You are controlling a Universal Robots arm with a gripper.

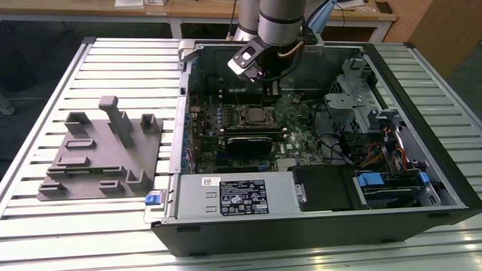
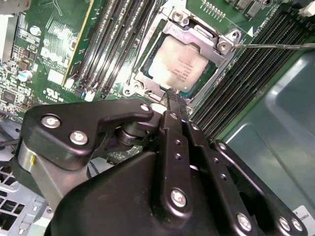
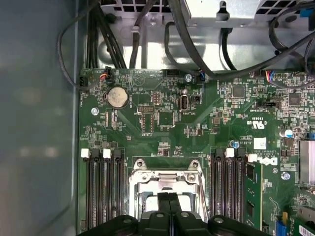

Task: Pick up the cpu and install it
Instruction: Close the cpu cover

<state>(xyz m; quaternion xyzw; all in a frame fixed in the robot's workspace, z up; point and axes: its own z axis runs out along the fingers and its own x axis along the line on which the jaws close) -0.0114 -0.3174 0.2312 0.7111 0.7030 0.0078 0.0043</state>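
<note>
Claw (image 2: 172, 94) is seen closed, with its two fingers pressed together and nothing gripped between them. The tip is held above the edge of the socket frame (image 2: 197, 30), apart from the cpu (image 2: 183, 69), which is seated flat inside that frame. In the exterior view the arm (image 1: 280, 20) is set nearly vertical, entering the open computer case (image 1: 421, 186) from 12 o'clock. Memory slots (image 2: 106, 49) are found close on both sides of the socket. A black block (image 1: 256, 144) lies at 6 o'clock of it and the drive cage (image 1: 362, 101) at 3 o'clock.
</note>
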